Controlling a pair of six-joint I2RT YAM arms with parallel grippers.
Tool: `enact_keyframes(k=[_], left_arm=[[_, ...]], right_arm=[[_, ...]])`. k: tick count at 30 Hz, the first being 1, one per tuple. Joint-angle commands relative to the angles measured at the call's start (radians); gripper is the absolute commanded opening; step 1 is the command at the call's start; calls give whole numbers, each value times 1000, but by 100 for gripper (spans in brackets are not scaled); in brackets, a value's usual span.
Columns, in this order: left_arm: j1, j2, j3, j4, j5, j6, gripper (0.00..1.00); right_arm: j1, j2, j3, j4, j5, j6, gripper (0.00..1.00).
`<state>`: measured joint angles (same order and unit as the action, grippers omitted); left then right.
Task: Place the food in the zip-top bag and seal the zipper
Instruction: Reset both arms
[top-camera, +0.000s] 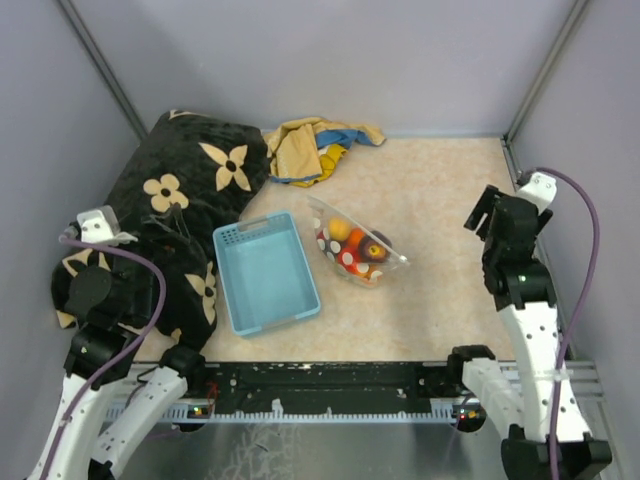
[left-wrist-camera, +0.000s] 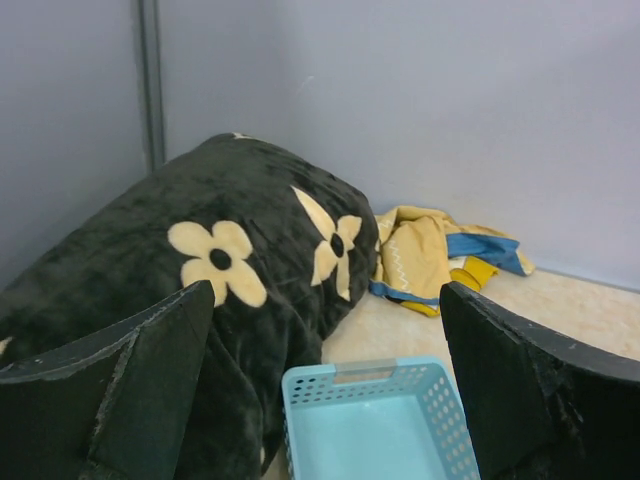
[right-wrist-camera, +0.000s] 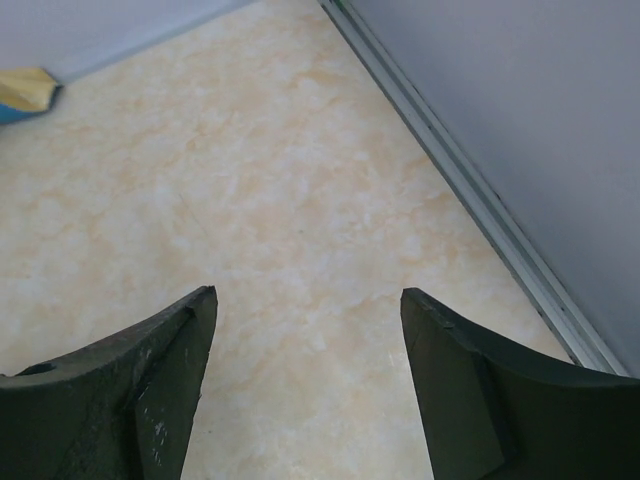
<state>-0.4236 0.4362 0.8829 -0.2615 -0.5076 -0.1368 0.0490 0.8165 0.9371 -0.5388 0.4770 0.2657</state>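
Note:
The clear zip-top bag (top-camera: 358, 245) lies on the table just right of the blue basket, in the top view only. Several toy fruits (top-camera: 352, 245), orange, yellow, red and dark maroon, sit inside it. Its whitish rim strip shows along its edge. My left gripper (top-camera: 100, 225) is open and empty, raised over the black cushion at the far left; its jaws frame the basket in the left wrist view (left-wrist-camera: 325, 300). My right gripper (top-camera: 487, 215) is open and empty at the right side, well away from the bag; the right wrist view (right-wrist-camera: 308, 300) shows only bare table between its fingers.
A light-blue basket (top-camera: 300, 300) stands empty at centre; its far wall shows in the left wrist view (left-wrist-camera: 365, 375). A black cushion with cream flowers (top-camera: 190, 190) fills the left side. A yellow and blue cloth (top-camera: 315, 145) lies at the back. Grey walls enclose the table.

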Motion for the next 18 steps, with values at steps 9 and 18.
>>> enact_keyframes(k=[9, 18], left_arm=[[-3, -15, 67, 88, -11, 102, 100], [-2, 20, 60, 114, 27, 92, 100]], right_arm=[[-5, -383, 1, 194, -137, -40, 75], [-5, -388, 0, 181, -162, -53, 76]])
